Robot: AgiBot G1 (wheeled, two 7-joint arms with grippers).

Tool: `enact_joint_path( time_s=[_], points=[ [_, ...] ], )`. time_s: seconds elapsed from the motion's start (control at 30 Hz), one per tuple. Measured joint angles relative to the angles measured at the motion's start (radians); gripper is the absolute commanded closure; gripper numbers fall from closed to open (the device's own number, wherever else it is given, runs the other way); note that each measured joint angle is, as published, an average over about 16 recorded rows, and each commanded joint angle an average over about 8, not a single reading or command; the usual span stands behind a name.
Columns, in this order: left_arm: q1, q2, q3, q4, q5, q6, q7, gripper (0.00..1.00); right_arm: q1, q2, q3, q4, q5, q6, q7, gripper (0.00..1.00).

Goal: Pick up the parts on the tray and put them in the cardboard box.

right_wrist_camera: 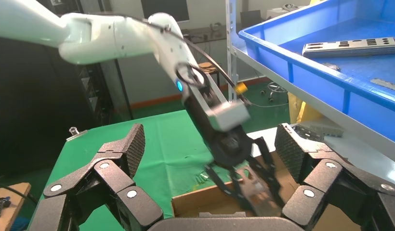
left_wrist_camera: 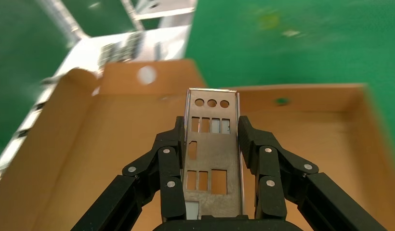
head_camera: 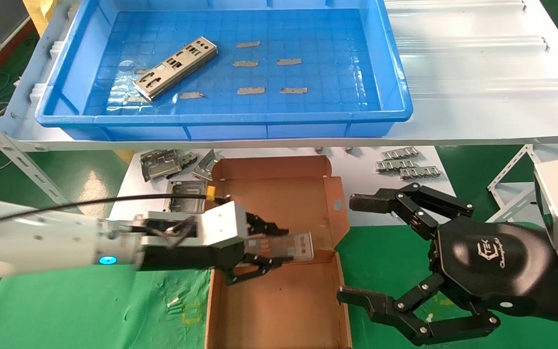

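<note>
One perforated silver plate point(head_camera: 286, 246) is clamped by your left gripper point(head_camera: 259, 249), fingers point(left_wrist_camera: 170, 166) pressing its two long edges, and it sits tilted, free end down, over the open cardboard box point(head_camera: 279, 310), apart from the box floor. From the left wrist view you can see the plate point(left_wrist_camera: 212, 156) pointing out toward the far wall of the box point(left_wrist_camera: 89, 159), three round holes at its free end, rectangular cutouts behind them. One more plate point(head_camera: 176, 68) lies flat and skewed in the left half of the blue tray point(head_camera: 395, 87) up on the white shelf point(head_camera: 477, 121), with small grey tape strips point(head_camera: 267, 75) scattered on the tray floor beside it. Your right gripper point(head_camera: 351, 249) hangs just beside the box's right wall, fingers point(head_camera: 371, 203) spread wide with nothing between them; its wrist view shows both pads point(right_wrist_camera: 135, 144) apart, with the left gripper point(right_wrist_camera: 256, 190) between them farther off. Squarish grey brackets point(head_camera: 167, 165) sit behind the box on the left, near the lid; more long plates point(head_camera: 405, 162) lie stacked on the white surface behind it on the right.
</note>
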Motion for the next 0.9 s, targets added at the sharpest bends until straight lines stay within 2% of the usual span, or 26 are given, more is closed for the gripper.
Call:
enact_joint_path(
  time_s=[0.17, 0.37, 0.4, 0.63, 0.67, 0.9],
  points=[
    [0.056, 0.037, 0.024, -0.007, 0.05, -0.083, 0.009, 1.0, 0.0, 0.0, 0.0, 0.0, 0.0, 0.0, 0.0, 0.0],
    [0.079, 0.062, 0.045, 0.011, 0.074, -0.098, 0.012, 1.0, 0.0, 0.0, 0.0, 0.0, 0.0, 0.0, 0.0, 0.0],
    [0.08, 0.065, 0.047, 0.016, 0.076, -0.096, 0.012, 0.95, 0.0, 0.0, 0.0, 0.0, 0.0, 0.0, 0.0, 0.0],
    [0.084, 0.082, 0.061, 0.045, 0.082, -0.079, 0.019, 0.09, 0.0, 0.0, 0.0, 0.0, 0.0, 0.0, 0.0, 0.0],
    [0.085, 0.084, 0.062, 0.049, 0.081, -0.077, 0.021, 0.01, 0.0, 0.0, 0.0, 0.0, 0.0, 0.0, 0.0, 0.0],
    [0.086, 0.097, 0.062, 0.074, 0.071, -0.066, 0.022, 0.0, 0.0, 0.0, 0.0, 0.0, 0.0, 0.0, 0.0, 0.0]
  ],
)
